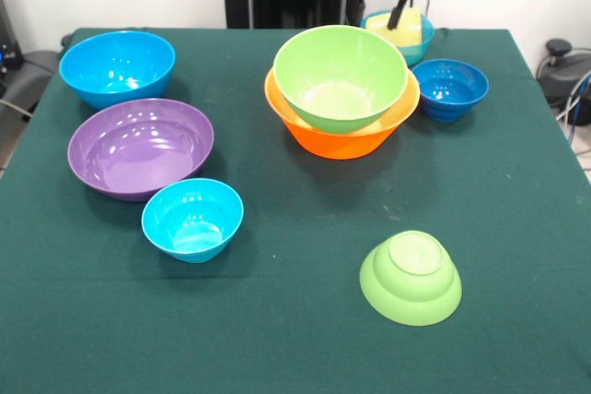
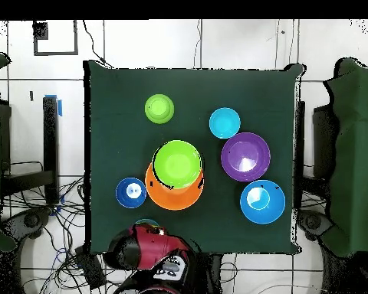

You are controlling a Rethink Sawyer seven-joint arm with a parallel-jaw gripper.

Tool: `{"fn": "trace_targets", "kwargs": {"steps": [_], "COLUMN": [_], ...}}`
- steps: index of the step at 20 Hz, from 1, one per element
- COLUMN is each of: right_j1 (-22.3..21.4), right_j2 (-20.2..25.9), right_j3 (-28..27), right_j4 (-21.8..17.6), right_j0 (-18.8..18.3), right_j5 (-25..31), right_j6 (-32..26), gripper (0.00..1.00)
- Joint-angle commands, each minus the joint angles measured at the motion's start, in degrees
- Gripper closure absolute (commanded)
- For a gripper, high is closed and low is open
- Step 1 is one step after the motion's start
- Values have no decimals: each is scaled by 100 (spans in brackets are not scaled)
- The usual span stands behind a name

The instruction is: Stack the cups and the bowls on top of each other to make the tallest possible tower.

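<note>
Bowls and cups are sitting mostly scattered over the green-covered desk (image 1: 305,348), so the tower is barely begun. At upper centre of the front view, a large glossy lime green plastic bowl (image 1: 340,76) is nesting inside a large glossy orange plastic bowl (image 1: 346,131); that seems to be the only pairing among the big pieces. At upper left a large blue plastic bowl (image 1: 117,66) is standing alone, with a large purple plastic bowl (image 1: 140,147) just below it and a small light blue plastic bowl (image 1: 192,219) close beside that. A small dark blue plastic bowl (image 1: 450,89) is resting right of the orange one. A small lime green plastic bowl (image 1: 411,277) is lying upside down at lower right. At the top edge, the robot's gripper (image 1: 395,14) is hanging over a second light blue bowl (image 1: 416,39) that is holding a pale yellow translucent cup (image 1: 406,27); its fingers are wide apart. Most stacking is remaining, judging by the spread.
</note>
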Motion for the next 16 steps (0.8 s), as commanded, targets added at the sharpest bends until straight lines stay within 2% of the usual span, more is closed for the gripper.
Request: {"fn": "trace_targets", "kwargs": {"steps": [1,8,16], "right_j1": [592,552,542], "right_j2": [731,1286,1483], "right_j3": [112,209,144], "right_j4": [-159,-262,-381], "right_j0": [-361,-1031,-1311], "right_j5": [-373,160,440], "right_j6": [960,671,492], "gripper": [0,0,0]}}
